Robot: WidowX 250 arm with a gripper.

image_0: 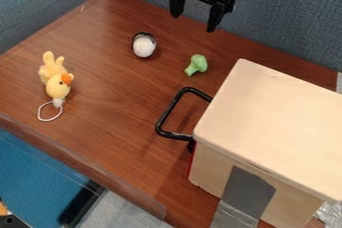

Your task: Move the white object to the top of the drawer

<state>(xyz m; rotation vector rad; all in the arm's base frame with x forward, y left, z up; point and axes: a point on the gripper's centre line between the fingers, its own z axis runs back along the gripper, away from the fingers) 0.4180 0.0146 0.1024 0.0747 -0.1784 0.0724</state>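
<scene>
No readable text, label, number or sign stands on anything here.

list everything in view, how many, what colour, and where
white object: 1, white with a dark rim, far part of the table, left of the broccoli
toy broccoli: 1, green, between white object and drawer box
plush toy: 1, yellow with orange beak and white loop, left side of the table
drawer box: 1, pale cream, right side
handle: 1, black, on the box's left side
tape: grey, box's near side
table: 1, brown
partitions: blue-grey, behind the table
pincer: 1, black, top centre, open
</scene>
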